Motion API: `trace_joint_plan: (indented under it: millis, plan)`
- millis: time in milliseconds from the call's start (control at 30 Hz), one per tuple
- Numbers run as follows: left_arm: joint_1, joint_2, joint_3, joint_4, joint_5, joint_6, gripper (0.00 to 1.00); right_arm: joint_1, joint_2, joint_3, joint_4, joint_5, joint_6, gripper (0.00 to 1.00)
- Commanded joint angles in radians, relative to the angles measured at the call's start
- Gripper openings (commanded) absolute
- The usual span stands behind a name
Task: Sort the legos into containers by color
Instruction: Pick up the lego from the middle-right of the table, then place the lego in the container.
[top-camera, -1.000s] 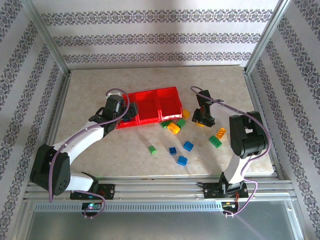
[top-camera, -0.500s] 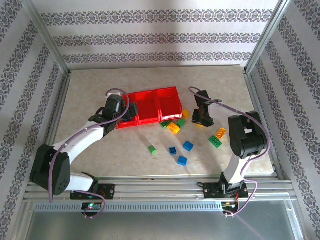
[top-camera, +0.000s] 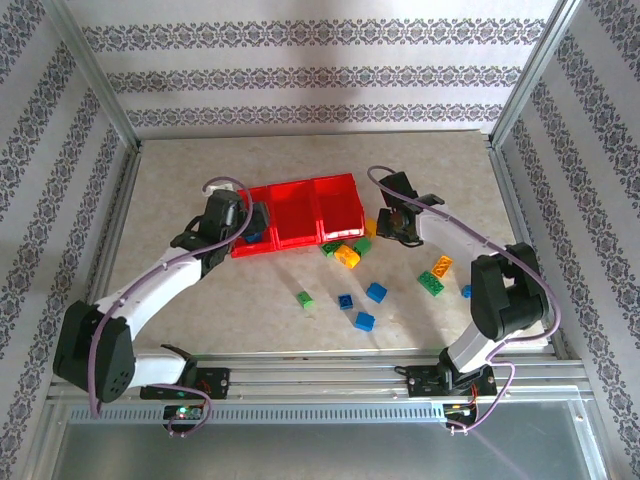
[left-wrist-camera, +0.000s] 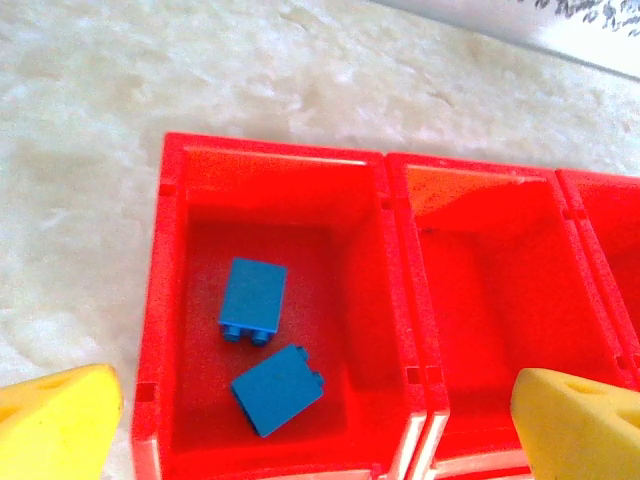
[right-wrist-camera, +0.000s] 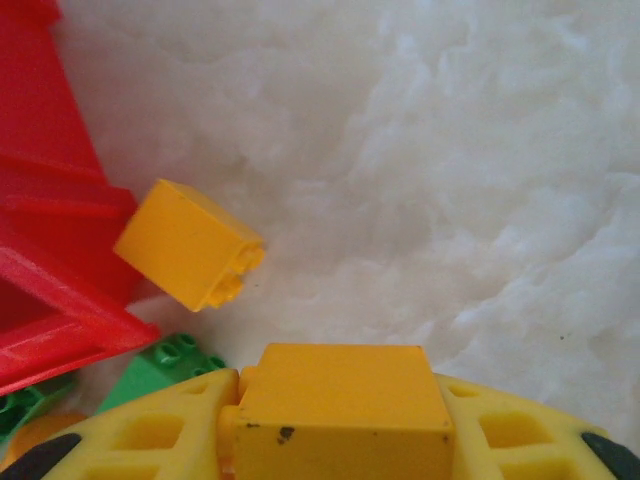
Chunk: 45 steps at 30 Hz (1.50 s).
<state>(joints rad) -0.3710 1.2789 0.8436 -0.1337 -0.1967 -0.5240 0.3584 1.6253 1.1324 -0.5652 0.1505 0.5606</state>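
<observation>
Red containers (left-wrist-camera: 160, 300) mid-tabletop (top-camera: 250, 300), left end effector (left-wrist-camera: 318, 425) released above left compartment with two blue legos (left-wrist-camera: 252, 300), right end effector (right-wrist-camera: 340, 440) grasping yellow-orange lego (right-wrist-camera: 340, 385), second yellow lego (right-wrist-camera: 188, 243) propped against container wall, green legos (right-wrist-camera: 160, 365) crowding beside, loose legos (top-camera: 376, 291) strewn toward near-right corner.

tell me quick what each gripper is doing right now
left gripper: open, holding nothing
right gripper: closed on a yellow-orange lego
</observation>
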Motion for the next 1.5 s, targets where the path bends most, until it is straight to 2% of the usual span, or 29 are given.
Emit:
trace_joint_plan:
  millis: [0,233,800,967,1267,1467]
  plan:
    - [0.012,-0.037,-0.035,-0.006,-0.047,-0.002,1.00,0.031,-0.033,0.040,-0.019,0.051,-0.024,0.31]
    - [0.013,-0.056,-0.056,0.010,-0.054,0.002,1.00,0.088,0.018,0.135,0.007,0.055,-0.071,0.30]
    - [0.014,-0.074,-0.086,0.047,-0.043,0.002,1.00,0.167,0.364,0.466,-0.019,-0.007,-0.147,0.32]
    - [0.014,-0.087,-0.099,0.059,-0.043,0.002,1.00,0.169,0.427,0.517,-0.024,-0.017,-0.149,0.38]
    - [0.015,-0.088,-0.094,0.049,-0.037,0.007,1.00,0.172,0.455,0.581,-0.036,-0.040,-0.145,0.55]
    - [0.015,-0.085,-0.088,0.048,-0.036,0.007,1.00,0.172,0.416,0.587,-0.041,-0.052,-0.139,0.58]
